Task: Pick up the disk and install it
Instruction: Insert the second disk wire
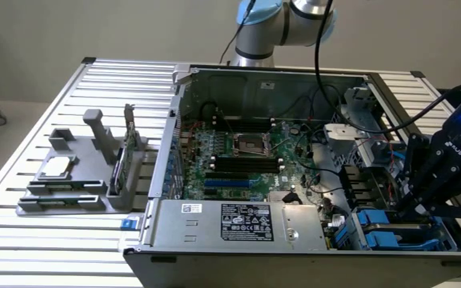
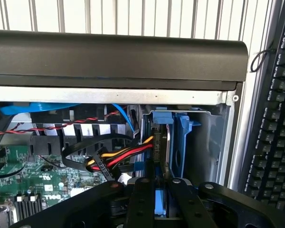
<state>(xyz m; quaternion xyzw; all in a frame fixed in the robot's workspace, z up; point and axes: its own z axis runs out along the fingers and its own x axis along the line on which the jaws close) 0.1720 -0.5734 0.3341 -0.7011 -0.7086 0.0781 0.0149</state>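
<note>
Slatted aluminium tabletop carries an open computer case with its side panel removed, motherboard exposed. A grey parts holder stands right beside the case, at roughly 9 o'clock from it in the exterior view. A keyboard lies just outside the case wall in the wrist view.

The gripper is lowered into the drive bay corner of the case, at about 4 o'clock from the motherboard in the exterior view. Its fingers stand close together, clamped on the edge of the disk, which sits on edge between them in its blue rail frame.

Key relation: the disk extends directly ahead of the fingertips, its long axis running away from the gripper down into the bay, flat faces parallel to the bay wall. The frame appears already partly inside the bay guides, with bundled power wires just beside it on the motherboard side. A second blue carrier sits in the neighbouring slot.
</note>
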